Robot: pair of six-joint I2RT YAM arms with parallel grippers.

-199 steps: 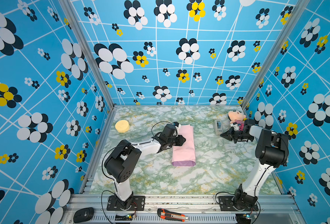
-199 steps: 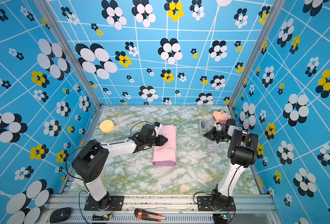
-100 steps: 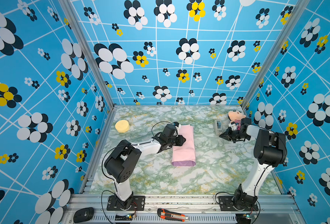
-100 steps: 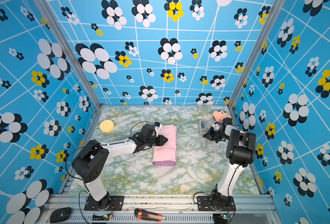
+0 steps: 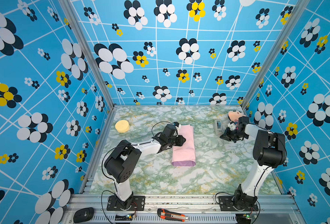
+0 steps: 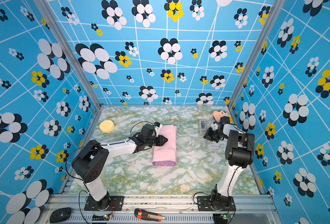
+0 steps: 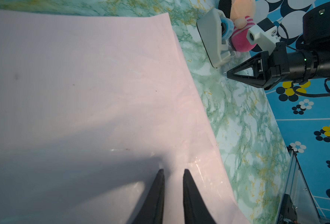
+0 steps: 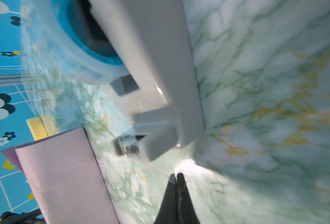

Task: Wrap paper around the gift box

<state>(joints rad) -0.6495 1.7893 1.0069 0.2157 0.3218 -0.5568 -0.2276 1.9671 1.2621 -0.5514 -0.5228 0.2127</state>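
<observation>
Listing from the left across one green-veined, marble-patterned table: one round, pale yellow disc; one left gripper, its black tapered jaws narrowly parted, tips over the pink sheet; one paper, lying mid-table, folded into a long, smooth, flattish bundle, pale pink outside with lilac showing at its near end; one grey plastic tape dispenser; one right gripper, jaws pressed together just beside the dispenser; one plush doll in the far right corner.

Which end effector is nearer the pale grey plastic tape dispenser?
Right: the right end effector hangs just beside the tape dispenser; the left end effector sits over the folded pink paper.
</observation>
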